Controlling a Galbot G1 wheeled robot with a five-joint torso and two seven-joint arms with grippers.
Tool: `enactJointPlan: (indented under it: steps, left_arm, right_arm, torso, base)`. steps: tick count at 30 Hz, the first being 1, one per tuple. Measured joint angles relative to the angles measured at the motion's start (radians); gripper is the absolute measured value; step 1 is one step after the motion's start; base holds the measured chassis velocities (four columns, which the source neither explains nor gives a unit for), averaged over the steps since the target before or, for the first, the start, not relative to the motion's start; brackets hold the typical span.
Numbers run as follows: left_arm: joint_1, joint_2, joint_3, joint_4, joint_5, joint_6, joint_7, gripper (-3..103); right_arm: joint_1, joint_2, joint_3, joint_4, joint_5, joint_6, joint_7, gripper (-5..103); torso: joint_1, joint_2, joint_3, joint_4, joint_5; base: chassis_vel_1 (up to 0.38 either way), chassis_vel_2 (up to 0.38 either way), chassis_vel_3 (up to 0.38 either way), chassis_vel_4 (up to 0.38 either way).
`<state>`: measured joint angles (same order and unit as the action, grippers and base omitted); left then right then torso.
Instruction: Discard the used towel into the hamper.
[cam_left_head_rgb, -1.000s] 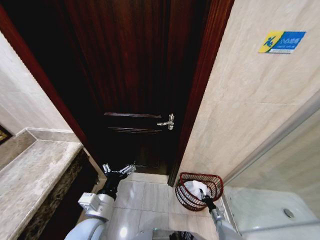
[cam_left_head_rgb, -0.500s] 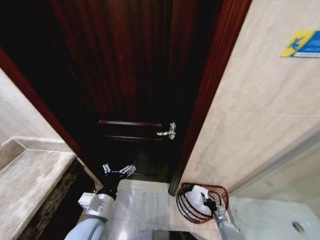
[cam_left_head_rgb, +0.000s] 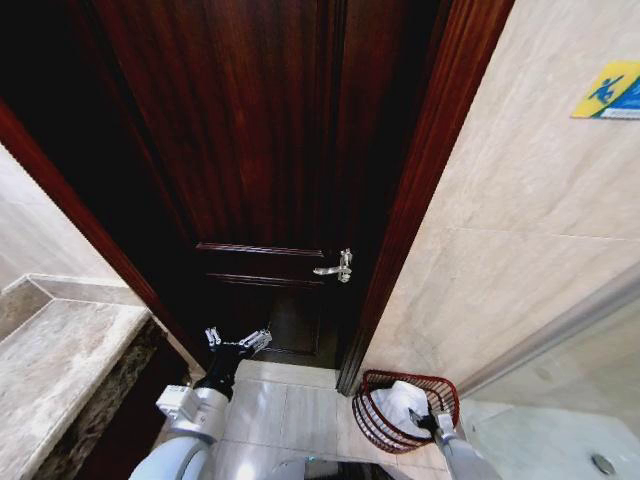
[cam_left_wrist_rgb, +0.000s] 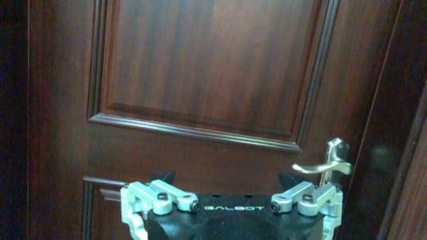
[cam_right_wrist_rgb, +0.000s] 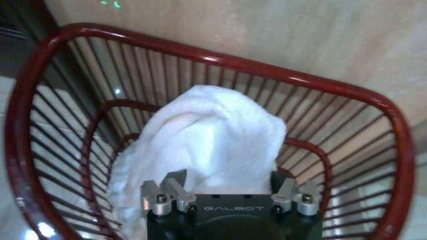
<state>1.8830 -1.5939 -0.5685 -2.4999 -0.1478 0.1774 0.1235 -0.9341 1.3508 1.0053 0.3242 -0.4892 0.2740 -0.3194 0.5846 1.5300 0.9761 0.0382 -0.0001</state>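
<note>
The hamper (cam_left_head_rgb: 375, 380) is a round dark-red slatted basket on the floor by the door frame, at the lower right of the head view. The white towel (cam_left_head_rgb: 400, 400) lies crumpled inside it. My right gripper (cam_left_head_rgb: 430, 420) hangs over the hamper's near rim, just behind the towel. In the right wrist view its fingers (cam_right_wrist_rgb: 167, 192) stand wide apart, so the right gripper (cam_right_wrist_rgb: 230, 179) is open above the towel (cam_right_wrist_rgb: 207, 135), ringed by the hamper (cam_right_wrist_rgb: 227, 62). My left gripper (cam_left_head_rgb: 237, 340) is held open and idle in front of the door, as the left wrist view (cam_left_wrist_rgb: 230, 195) also shows.
A dark wooden door (cam_left_head_rgb: 260, 150) with a silver lever handle (cam_left_head_rgb: 335, 266) fills the middle. A marble counter (cam_left_head_rgb: 50, 370) runs along the left. A beige tiled wall with a yellow and blue sign (cam_left_head_rgb: 610, 90) stands on the right. Pale floor tiles (cam_left_head_rgb: 300, 400) lie between the arms.
The head camera has tilted, shifting the whole picture. My right gripper has moved down and opened, leaving the towel inside. The left arm has not moved.
</note>
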Motion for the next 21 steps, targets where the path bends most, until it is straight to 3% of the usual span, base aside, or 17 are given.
enactJointPlan:
  steps: [2,3,5,7,8,16,19,21]
  left_arm:
    - [0.0,0.0,0.0,0.0,0.0,0.0,0.0,100]
    - [0.0,0.0,0.0,0.0,0.0,0.0,0.0,100]
    - [0.0,0.0,0.0,0.0,0.0,0.0,0.0,100]
    - [0.0,0.0,0.0,0.0,0.0,0.0,0.0,100]
    - [0.0,0.0,0.0,0.0,0.0,0.0,0.0,100]
    - [0.0,0.0,0.0,0.0,0.0,0.0,0.0,100]
    - [0.0,0.0,0.0,0.0,0.0,0.0,0.0,100]
    - [0.0,0.0,0.0,0.0,0.0,0.0,0.0,100]
  right_arm:
    - [0.003,0.005,0.001,-0.01,0.018,0.021,-0.022,86]
    - [0.007,0.012,0.001,-0.027,0.07,0.068,-0.089,91]
    - [0.008,0.015,0.001,-0.03,0.089,0.086,-0.117,91]
    - [0.003,0.048,0.0,-0.019,0.172,0.154,-0.248,99]
    - [0.002,0.057,0.0,-0.014,0.196,0.166,-0.263,100]
    - [-0.038,0.029,-0.007,0.012,0.35,0.182,-0.313,100]
    - [-0.058,0.019,-0.005,0.028,0.365,0.231,-0.309,100]
    - [-0.078,0.013,0.004,0.036,0.366,0.344,-0.258,100]
  torso:
    - [0.0,0.0,0.0,0.0001,0.0]
    - [0.0,0.0,0.0,0.0,0.0]
    - [0.0,0.0,0.0,0.0,-0.0001]
    - [0.0,0.0,0.0,0.0001,0.0007]
    - [0.0,0.0,0.0,0.0002,0.0004]
    - [0.0,0.0,0.0,0.0,-0.0005]
    - [0.0,0.0,0.0,0.0,0.0]
    - [0.0,0.0,0.0,0.0,0.0001]
  base:
    - [0.0,0.0,0.0,0.0]
    - [0.0,0.0,0.0,0.0]
    - [0.0,0.0,0.0,0.0]
    - [0.0,0.0,0.0,0.0]
    - [0.0,0.0,0.0,0.0]
    - [0.0,0.0,0.0,0.0]
    - [0.0,0.0,0.0,0.0]
    - [0.0,0.0,0.0,0.0]
